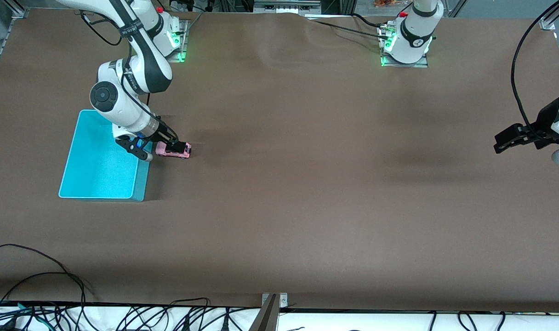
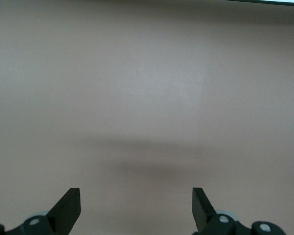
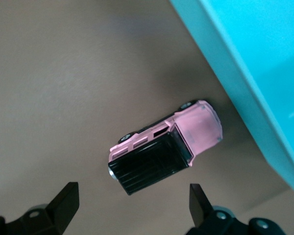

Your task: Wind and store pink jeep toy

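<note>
One turquoise bin [image 1: 100, 158] beside pink jeep toy [image 1: 173, 150]

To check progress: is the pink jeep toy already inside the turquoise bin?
No, the pink jeep toy stands on the table beside the turquoise bin, under the open right gripper.

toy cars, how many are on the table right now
1: the pink jeep toy stands on the table beside the turquoise bin, under the open right gripper. None shows in the bin.
</note>
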`<state>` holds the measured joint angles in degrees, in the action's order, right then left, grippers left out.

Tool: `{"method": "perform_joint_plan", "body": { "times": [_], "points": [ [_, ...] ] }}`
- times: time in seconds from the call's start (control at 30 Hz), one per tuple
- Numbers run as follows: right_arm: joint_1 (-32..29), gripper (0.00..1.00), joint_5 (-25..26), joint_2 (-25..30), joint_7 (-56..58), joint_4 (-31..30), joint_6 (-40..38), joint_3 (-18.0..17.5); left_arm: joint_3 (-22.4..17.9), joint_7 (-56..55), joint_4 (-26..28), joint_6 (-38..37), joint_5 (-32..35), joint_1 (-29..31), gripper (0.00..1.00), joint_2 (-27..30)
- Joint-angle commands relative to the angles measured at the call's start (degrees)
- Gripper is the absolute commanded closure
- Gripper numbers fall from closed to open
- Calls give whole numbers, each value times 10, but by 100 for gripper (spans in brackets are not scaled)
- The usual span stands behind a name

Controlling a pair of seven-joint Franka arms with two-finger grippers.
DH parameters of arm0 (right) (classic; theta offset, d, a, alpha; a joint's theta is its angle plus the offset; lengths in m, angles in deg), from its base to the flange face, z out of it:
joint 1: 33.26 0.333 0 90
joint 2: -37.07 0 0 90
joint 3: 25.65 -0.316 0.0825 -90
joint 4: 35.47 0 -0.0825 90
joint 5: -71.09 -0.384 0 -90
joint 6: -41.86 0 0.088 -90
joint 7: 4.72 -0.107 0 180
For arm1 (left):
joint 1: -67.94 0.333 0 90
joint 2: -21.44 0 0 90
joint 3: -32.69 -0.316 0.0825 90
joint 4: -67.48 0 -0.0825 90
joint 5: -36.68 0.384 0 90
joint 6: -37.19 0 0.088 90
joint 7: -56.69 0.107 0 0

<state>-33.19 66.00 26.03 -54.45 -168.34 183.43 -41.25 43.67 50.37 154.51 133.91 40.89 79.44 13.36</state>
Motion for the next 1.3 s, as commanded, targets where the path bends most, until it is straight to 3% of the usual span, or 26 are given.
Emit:
{"method": "perform_joint_plan", "body": {
  "times": [0.0, 0.47, 1.27],
  "points": [
    [-2, 0, -1, 3, -92, -9, 12, -3, 4, 1, 12, 0, 10, 0, 0, 12],
    [-2, 0, 3, -35, -249, -9, 63, -3, 5, 1, 12, 0, 10, -1, 0, 12],
    [-2, 0, 28, -81, -252, -6, 99, -1, 5, 1, 12, 0, 11, -1, 0, 11]
  ]
}}
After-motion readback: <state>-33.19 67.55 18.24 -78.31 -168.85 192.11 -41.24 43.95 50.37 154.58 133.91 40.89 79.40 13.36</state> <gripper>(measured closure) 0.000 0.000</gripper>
